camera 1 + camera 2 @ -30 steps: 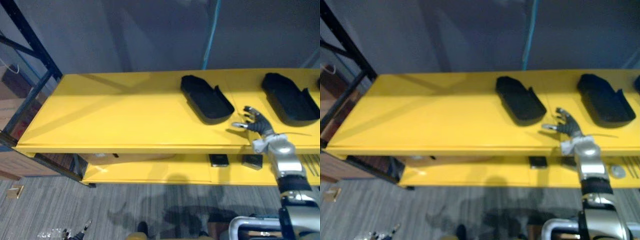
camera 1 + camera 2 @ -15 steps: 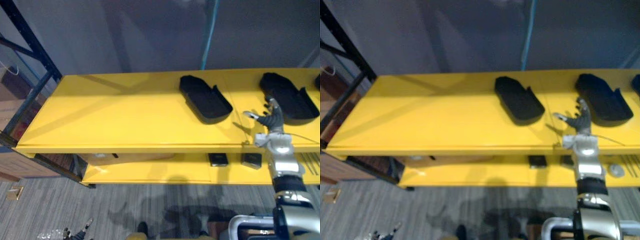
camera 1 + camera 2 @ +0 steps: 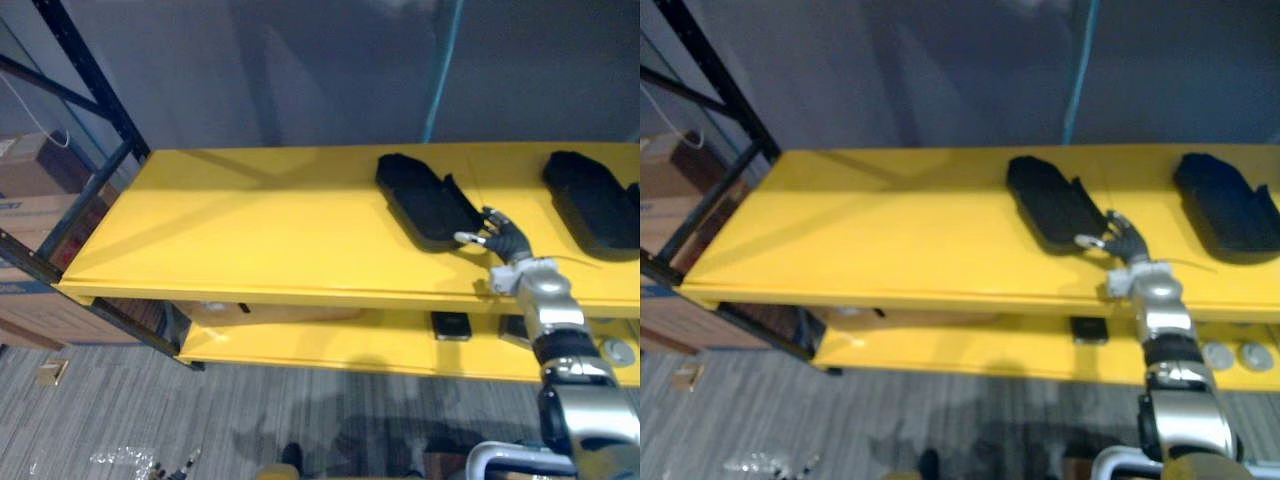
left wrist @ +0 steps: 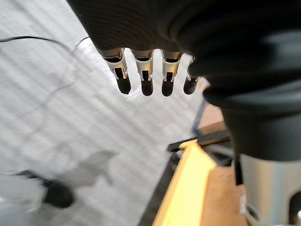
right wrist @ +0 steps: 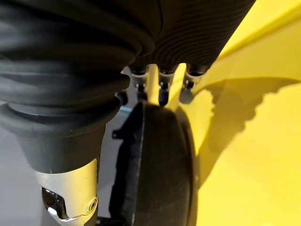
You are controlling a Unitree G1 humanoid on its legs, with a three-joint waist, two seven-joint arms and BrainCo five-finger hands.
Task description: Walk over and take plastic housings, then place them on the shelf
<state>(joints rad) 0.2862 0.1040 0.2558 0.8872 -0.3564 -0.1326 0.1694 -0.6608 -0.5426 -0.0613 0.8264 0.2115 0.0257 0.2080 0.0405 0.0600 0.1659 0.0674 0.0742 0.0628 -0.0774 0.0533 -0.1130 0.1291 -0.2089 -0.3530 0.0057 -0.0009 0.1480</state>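
Yellow shelf (image 3: 250, 230) bears a black housing (image 3: 425, 205), right hand (image 3: 505, 240) at its end.

One black housing (image 3: 425, 205) and a second housing (image 3: 595, 205) lie flat on the yellow shelf (image 3: 250, 235).

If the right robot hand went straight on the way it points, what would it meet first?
The left black plastic housing on the yellow shelf; the right robot hand sits at its near end, perhaps touching.
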